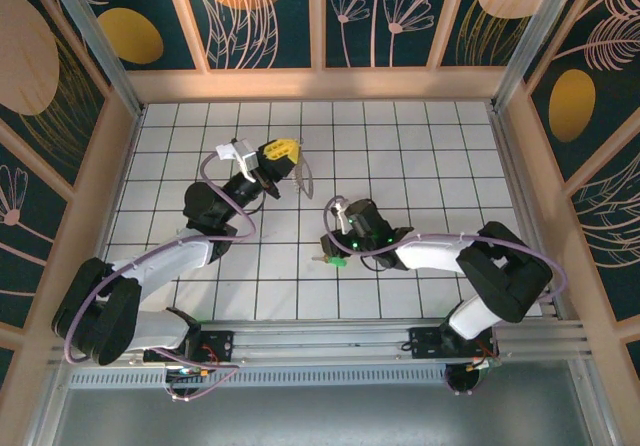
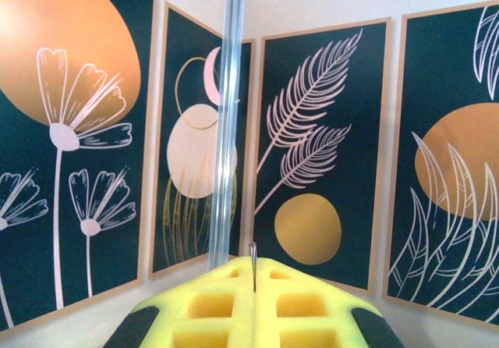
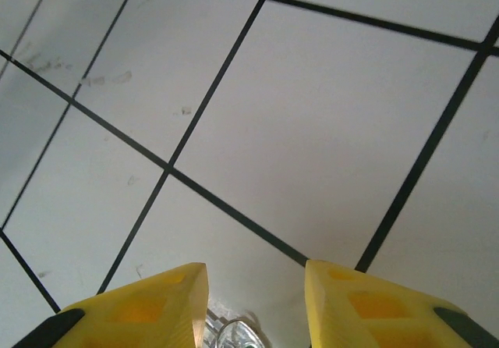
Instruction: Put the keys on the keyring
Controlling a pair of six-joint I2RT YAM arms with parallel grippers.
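We see the left pincer (image 1: pixel 281 153) raised above the worktop (image 1: pixel 440 156), toward the far edge and left of centre. Its yellow fingers (image 2: pixel 312 305) are closed on the keyring (image 1: pixel 303 177). The loop hangs off the fingertips to the right. In the left wrist view a thin wire of the keyring (image 2: pixel 253 261) rises upright from the seam between the two pressed fingers.

The key (image 1: pixel 339 259), with its green head, lies flat on the worktop near the centre, slightly toward the near edge. We find the right pincer (image 3: pixel 256 274) low over the tiles just beside the key. Its fingers (image 3: pixel 366 305) stand apart with a clear gap. A small silvery metal piece (image 3: pixel 234 334) shows low between them, next to the left-hand finger; we cannot tell what it is or whether it is touched
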